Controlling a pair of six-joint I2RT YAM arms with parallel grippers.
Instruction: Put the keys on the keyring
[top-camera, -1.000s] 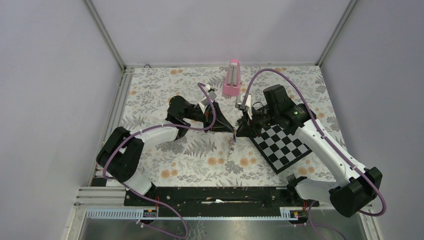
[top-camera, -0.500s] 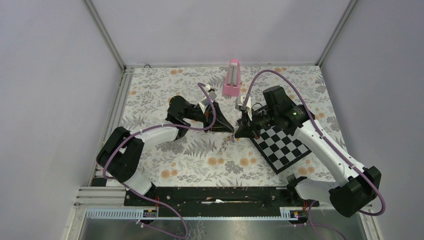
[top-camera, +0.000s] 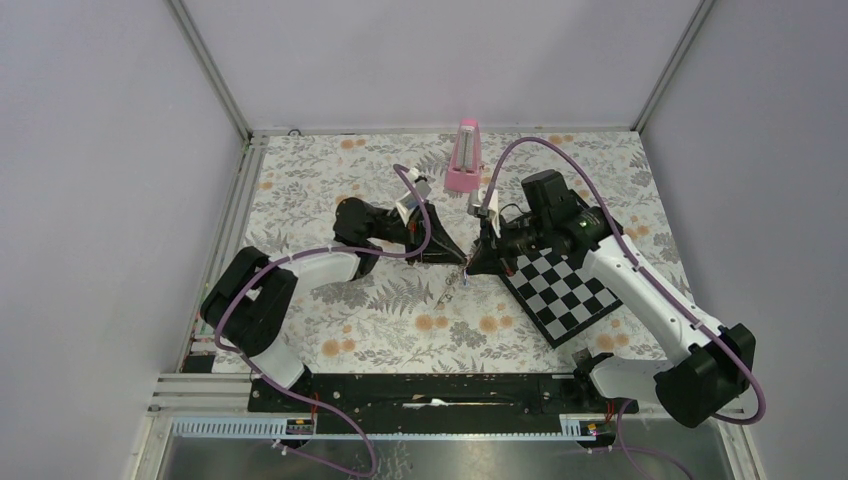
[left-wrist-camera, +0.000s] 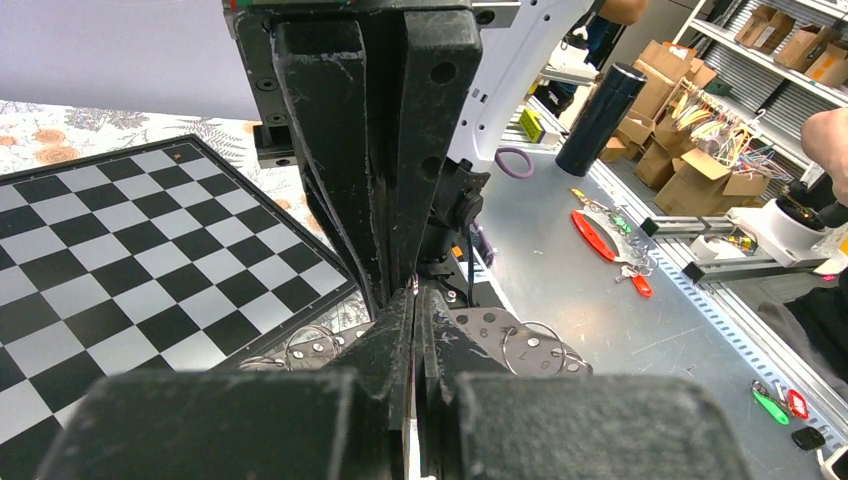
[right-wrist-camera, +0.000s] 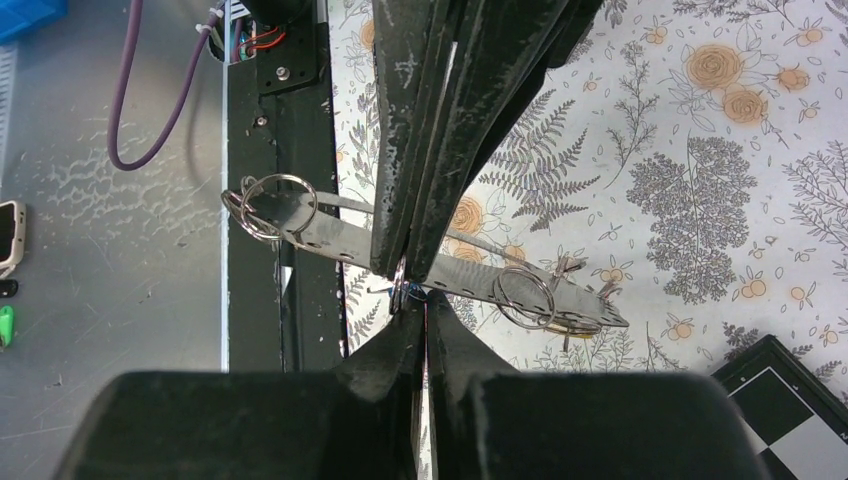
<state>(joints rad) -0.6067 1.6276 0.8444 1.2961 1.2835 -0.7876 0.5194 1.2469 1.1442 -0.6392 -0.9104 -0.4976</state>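
Observation:
The keyring is a grey strap with punched holes and silver rings. It is held in the air between both grippers. My left gripper is shut on the strap's middle, and the strap sticks out on both sides of its fingers. My right gripper is shut tip to tip against it, pinching at a small ring on the strap. The strap's loose end hangs down-left over the table. A speck of blue shows beside the tips. The keys themselves are not clearly visible.
A black-and-white chequered board lies under the right arm. A pink metronome-like block stands at the back centre. The table has a floral cloth and a black rail along its near edge.
The left gripper has stayed shut, and the right one has closed from slightly open. The right arm has shifted slightly left, and the hanging end of the strap has swung from straight down to down-left.

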